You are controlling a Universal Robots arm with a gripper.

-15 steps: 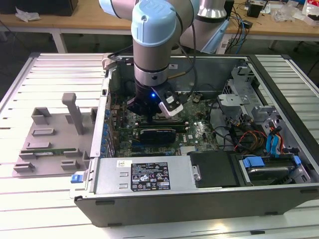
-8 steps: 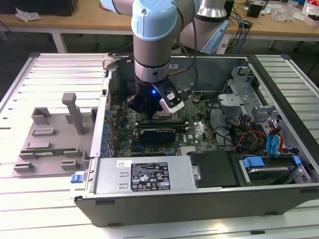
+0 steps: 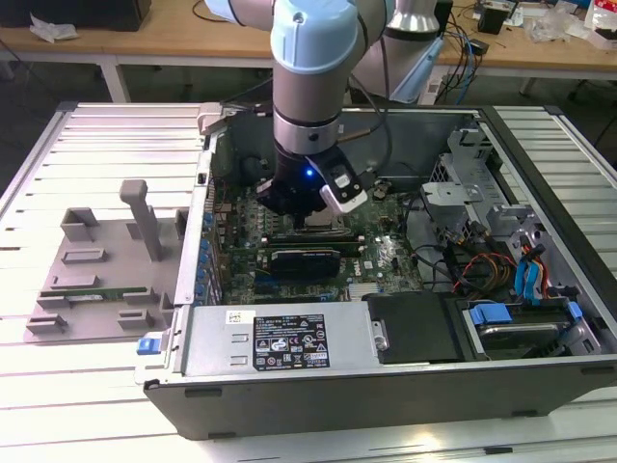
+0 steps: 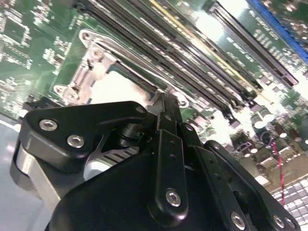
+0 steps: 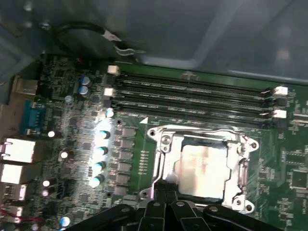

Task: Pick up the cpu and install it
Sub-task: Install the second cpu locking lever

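Observation:
The cpu is a flat square chip with a shiny silver top. It lies flat inside the metal-framed socket on the green motherboard. The second wrist view shows it as a bright patch, the cpu. My gripper is low over the socket, its black fingers drawn together at the chip's near edge with nothing between them. Seen from the side, the gripper ends right at the socket frame. The exterior view has the gripper reaching down into the open computer case.
Black memory slots run beside the socket. A black card stands in front of the gripper. Drive cage and cables fill the exterior view's right. A grey fixture tray with a green memory stick sits outside the case.

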